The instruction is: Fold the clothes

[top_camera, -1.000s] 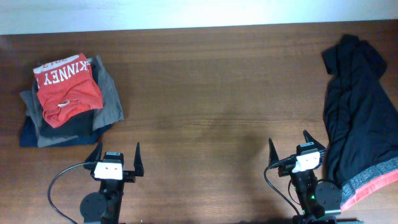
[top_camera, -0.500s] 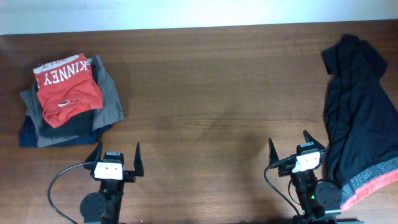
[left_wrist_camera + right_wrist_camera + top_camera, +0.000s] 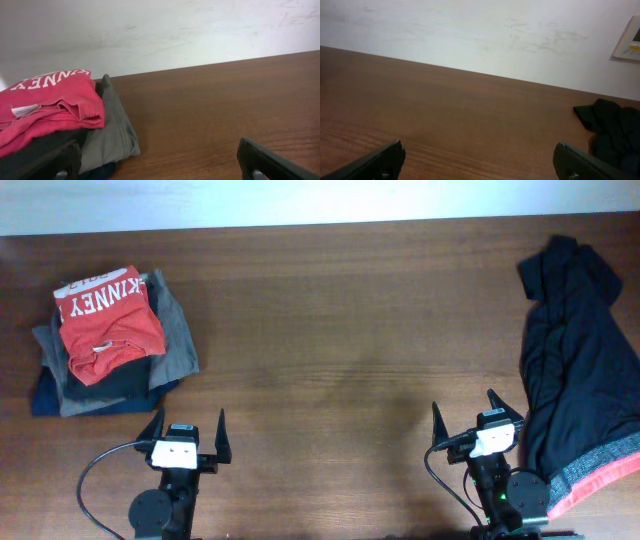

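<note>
One pair of black pants (image 3: 575, 370) lies at the table's (image 3: 330, 330) right edge overhead, one folded stack (image 3: 110, 355) far left; left gripper (image 3: 190, 420) and right gripper (image 3: 462, 402) gape wide, empty. Left wrist: one red T-shirt (image 3: 50, 102) tops that stack. Right wrist: the pants' end at right

Black pants (image 3: 575, 360), grey waistband (image 3: 600, 466) edged red-orange; red white-lettered T-shirt (image 3: 110, 330).

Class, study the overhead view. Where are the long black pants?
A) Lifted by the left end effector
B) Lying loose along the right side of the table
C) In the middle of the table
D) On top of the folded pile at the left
B: the black pants lie spread along the right side of the table, beside the right end effector, which is open and holds nothing.
</note>
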Controlling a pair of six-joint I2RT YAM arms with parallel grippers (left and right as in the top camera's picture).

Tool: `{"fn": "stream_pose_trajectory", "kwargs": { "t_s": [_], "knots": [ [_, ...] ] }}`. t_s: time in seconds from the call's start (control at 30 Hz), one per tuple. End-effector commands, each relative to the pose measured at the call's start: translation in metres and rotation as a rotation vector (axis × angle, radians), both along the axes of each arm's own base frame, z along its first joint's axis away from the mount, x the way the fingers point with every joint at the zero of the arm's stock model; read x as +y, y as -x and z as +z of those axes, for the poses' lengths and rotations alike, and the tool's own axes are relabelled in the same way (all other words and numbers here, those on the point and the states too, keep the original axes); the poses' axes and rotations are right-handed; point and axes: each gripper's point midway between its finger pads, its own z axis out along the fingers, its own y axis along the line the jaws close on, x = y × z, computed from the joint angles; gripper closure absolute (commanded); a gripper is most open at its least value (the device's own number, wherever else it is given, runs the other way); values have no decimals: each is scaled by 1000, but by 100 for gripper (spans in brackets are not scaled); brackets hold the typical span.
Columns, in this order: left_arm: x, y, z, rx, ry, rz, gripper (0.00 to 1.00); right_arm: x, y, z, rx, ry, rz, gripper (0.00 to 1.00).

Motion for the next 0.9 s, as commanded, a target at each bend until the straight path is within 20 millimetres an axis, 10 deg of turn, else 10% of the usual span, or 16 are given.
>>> {"fn": "stream_pose_trajectory", "kwargs": {
  "t_s": [0.0, 0.43, 0.87],
  "knots": [
    [1, 0, -2, -2, -10, 9, 1, -1, 0, -3, 5, 7, -5, 1],
    [0, -1, -2, 15, 88, 12, 1, -3, 1, 0, 25, -71, -19, 1],
    [1, -8, 45, 226, 118, 27, 1, -36, 6, 59, 244, -139, -240, 1]
  ]
}}
